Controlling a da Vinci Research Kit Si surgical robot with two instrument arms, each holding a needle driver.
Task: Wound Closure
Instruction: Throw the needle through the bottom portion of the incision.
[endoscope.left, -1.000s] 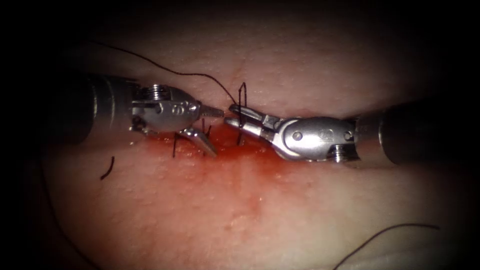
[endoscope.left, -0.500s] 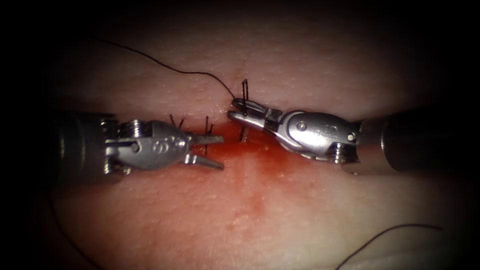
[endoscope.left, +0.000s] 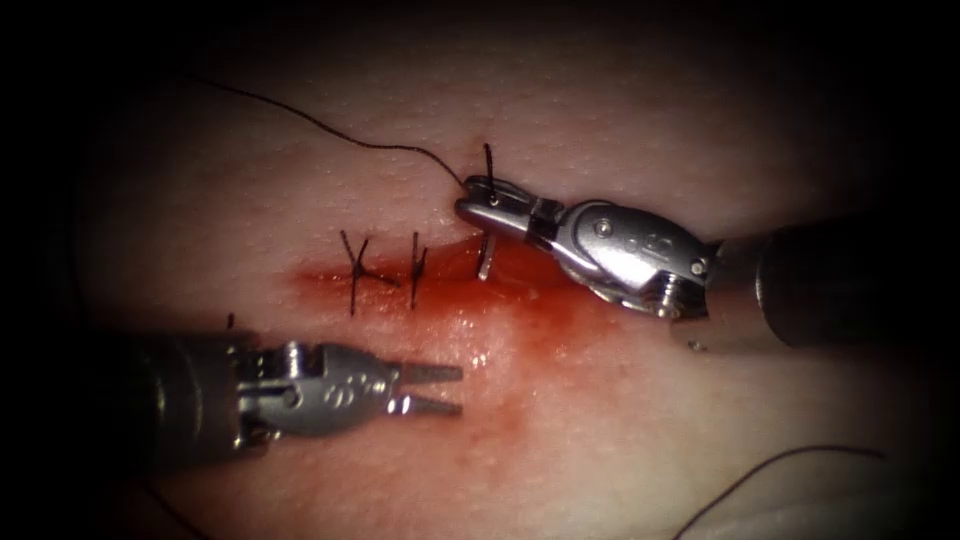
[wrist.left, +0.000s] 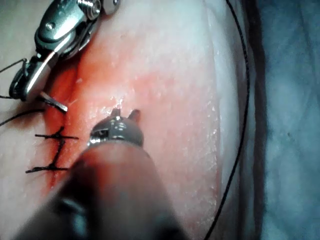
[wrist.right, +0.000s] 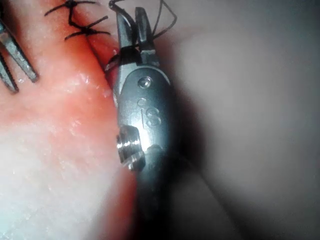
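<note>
My right tool (endoscope.left: 470, 198) comes in from the right, jaws shut on the curved needle (endoscope.left: 485, 262) near mid-curve, just above the cut (endoscope.left: 330, 278). A loop of thread sticks up past the jaws and the needle's silvery end points down to the cut's red edge; whether it enters the tissue I cannot tell. Thread (endoscope.left: 330, 132) runs from the jaws up and left. My left tool (endoscope.left: 455, 390) lies below the cut at the left, jaws open and holding nothing. The left wrist view has the left tool (wrist.left: 125, 114), the needle (wrist.left: 54, 103) and the right tool (wrist.left: 20, 89). The right wrist view has the right tool (wrist.right: 131, 20).
Two tied stitches (endoscope.left: 357, 270) (endoscope.left: 416, 265) cross the cut left of the needle. Red fluid (endoscope.left: 520, 320) spreads over the tissue below the cut. A loose thread (endoscope.left: 780, 465) curls at the lower right. A short cut end of thread (endoscope.left: 230, 321) pokes up by the left shaft.
My left tool has drawn back down from the cut, with its jaws open, uncovering the two stitches. The right tool has lifted slightly with the needle.
</note>
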